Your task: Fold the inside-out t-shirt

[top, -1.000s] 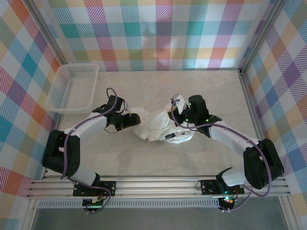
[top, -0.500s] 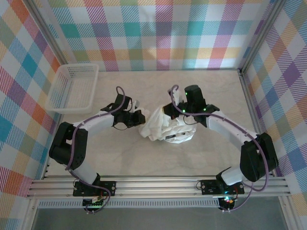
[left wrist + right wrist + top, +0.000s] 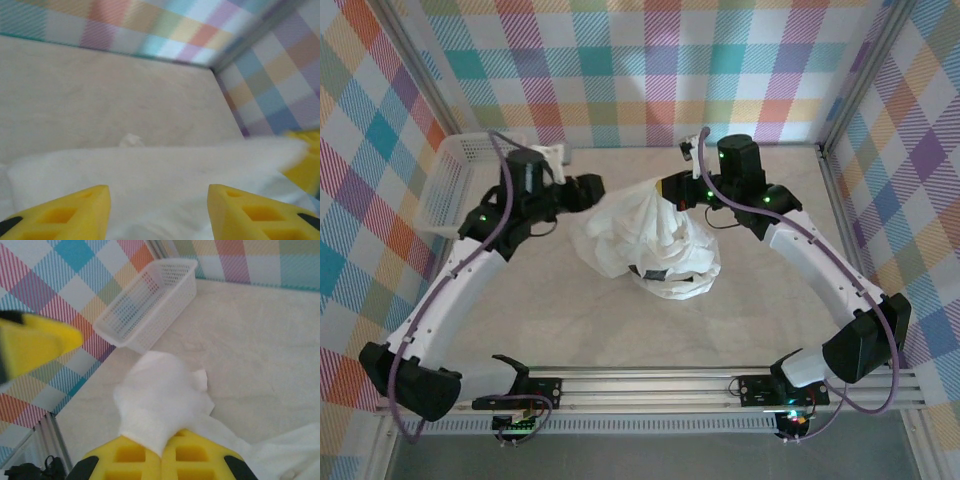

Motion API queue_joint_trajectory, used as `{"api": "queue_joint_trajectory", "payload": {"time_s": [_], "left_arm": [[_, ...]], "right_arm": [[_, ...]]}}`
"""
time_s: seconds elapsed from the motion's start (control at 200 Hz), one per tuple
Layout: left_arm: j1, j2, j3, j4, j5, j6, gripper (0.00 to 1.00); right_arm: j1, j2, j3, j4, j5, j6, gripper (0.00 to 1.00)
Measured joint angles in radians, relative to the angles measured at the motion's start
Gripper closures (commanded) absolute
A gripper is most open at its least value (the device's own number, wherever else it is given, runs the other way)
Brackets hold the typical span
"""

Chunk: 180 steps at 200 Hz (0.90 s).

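Folding has hardly begun, I'd say. The t-shirt [image 3: 645,245] is a rumpled white heap in the middle of the bench [image 3: 570,320], its far edge lifted between the arms, with no flat layer or crease showing. The right tool [image 3: 161,442] is pinched tight on a flap of it. The left tool [image 3: 157,212] stands part open, cloth lying between its fingers. Spreading and every fold look left to do. The bench is pale and marbled. A mesh basket [image 3: 445,190] sits at its far left, and checked walls [image 3: 650,70] stand all round.
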Motion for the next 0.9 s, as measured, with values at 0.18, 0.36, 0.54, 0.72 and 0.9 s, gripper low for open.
{"api": "queue_joint_trajectory", "payload": {"time_s": [0.18, 0.36, 0.54, 0.72, 0.9], "left_arm": [[-0.321, 0.005, -0.102, 0.047, -0.145, 0.057, 0.4], [-0.348, 0.148, -0.139, 0.157, -0.213, 0.021, 0.29], [-0.29, 0.337, -0.107, 0.296, -0.194, -0.063, 0.64], [-0.227, 0.414, -0.074, 0.332, -0.108, -0.125, 1.0], [-0.152, 0.358, -0.072, 0.383, 0.163, -0.354, 1.0]], "right_arm": [[0.0, 0.034, 0.045, -0.056, 0.002, 0.069, 1.0], [0.0, 0.044, 0.056, -0.066, -0.011, 0.115, 1.0], [-0.018, 0.055, 0.058, -0.094, -0.001, 0.147, 1.0], [-0.016, 0.06, 0.062, -0.139, 0.017, 0.159, 0.98], [-0.139, 0.181, 0.074, -0.166, 0.095, 0.058, 0.96]]}}
